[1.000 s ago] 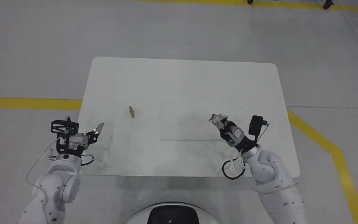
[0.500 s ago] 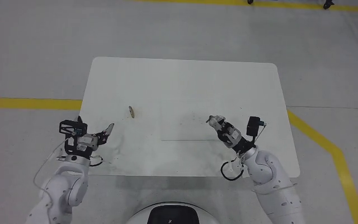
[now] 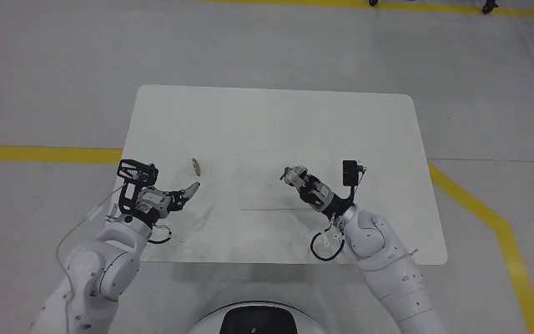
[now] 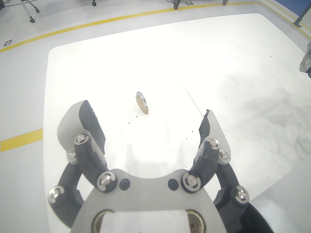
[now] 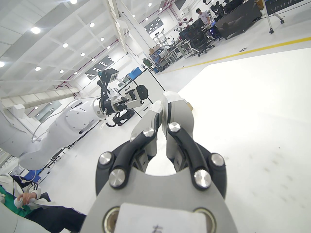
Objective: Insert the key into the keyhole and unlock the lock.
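A small brass padlock (image 3: 195, 166) stands on edge on the white table (image 3: 275, 117), left of centre. My left gripper (image 3: 190, 192) is open just short of it, and the padlock (image 4: 142, 103) sits a little beyond the gap of the left gripper (image 4: 146, 118). My right gripper (image 3: 291, 174) hovers near the table's middle, to the right of the lock. The right gripper (image 5: 166, 104) has its jaws pressed together, and I cannot make out anything between them. A tan corner of the padlock (image 5: 188, 105) peeks out behind one right fingertip.
The table (image 4: 218, 49) carries faint scuff marks and dark specks on its right half. A yellow floor line (image 3: 58, 154) runs past the left table edge. The right arm's cable (image 3: 324, 245) loops near the front edge.
Both arms have moved inward over the table. The left gripper travelled right toward the padlock and stayed open; the right gripper moved left toward the middle, still shut.
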